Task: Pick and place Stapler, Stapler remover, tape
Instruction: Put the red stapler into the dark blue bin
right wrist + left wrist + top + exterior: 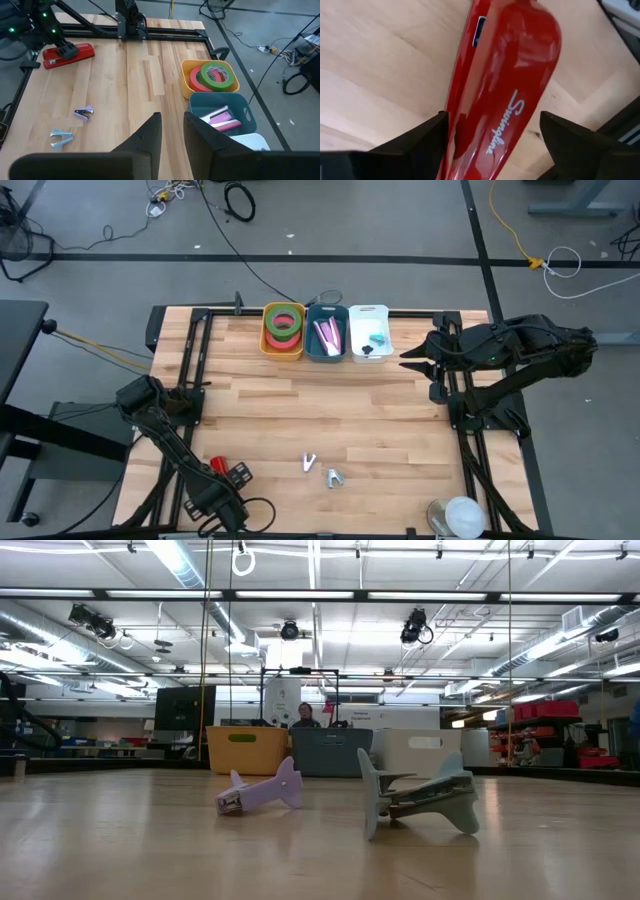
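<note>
The red stapler [217, 468] [505, 75] [70, 54] lies flat on the table near its near-left corner. My left gripper [235, 473] [495, 125] [65, 49] stands over it, closing on it. Two staple removers lie near the near edge: a purple one [309, 464] [262, 790] [84, 113] and a grey-blue one [333, 477] [420, 798] [60, 137]. Pinkish-red and green tape rolls [283, 326] [212, 76] lie stacked in the yellow bin. My right gripper [405, 360] [172, 125] hovers right of the bins, slightly open, holding nothing. My left gripper is closing on the stapler from the two long sides of its red top cover [470, 115], about mid-length. The fingers [430, 140] come from above, pointing down, and lie across the stapler. The stapler stays flat with its base on the table.
Three bins stand in a row at the far edge: yellow [266, 345] [245, 748], teal [326, 356] [240, 107] holding pink items, and white [369, 310] holding small blue and dark items. A round white object [462, 515] sits at the near-right corner. Bare wood lies mid-table. A person [305, 717] sits behind.
</note>
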Action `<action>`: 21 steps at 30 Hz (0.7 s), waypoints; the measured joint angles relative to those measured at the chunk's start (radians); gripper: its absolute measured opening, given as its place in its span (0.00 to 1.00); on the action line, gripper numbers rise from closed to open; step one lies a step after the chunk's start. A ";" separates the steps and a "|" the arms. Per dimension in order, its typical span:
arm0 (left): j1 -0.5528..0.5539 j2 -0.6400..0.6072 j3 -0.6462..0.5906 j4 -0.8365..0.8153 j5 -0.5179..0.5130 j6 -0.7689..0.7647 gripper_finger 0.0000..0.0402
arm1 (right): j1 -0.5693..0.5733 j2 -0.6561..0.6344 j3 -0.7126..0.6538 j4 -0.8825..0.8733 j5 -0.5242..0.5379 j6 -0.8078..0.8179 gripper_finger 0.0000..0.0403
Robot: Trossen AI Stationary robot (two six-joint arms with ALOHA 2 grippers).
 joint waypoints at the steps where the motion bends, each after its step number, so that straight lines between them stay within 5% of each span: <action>1: 0.000 0.000 -0.001 0.000 0.000 0.000 0.77 | 0.000 0.000 0.000 0.000 0.000 0.000 0.20; 15: 0.001 0.000 0.000 0.002 -0.007 -0.004 0.46 | 0.000 0.000 0.000 0.003 0.002 0.001 0.20; 21: 0.001 0.000 0.000 0.004 -0.007 -0.010 0.40 | 0.000 0.000 0.000 0.003 0.002 0.002 0.20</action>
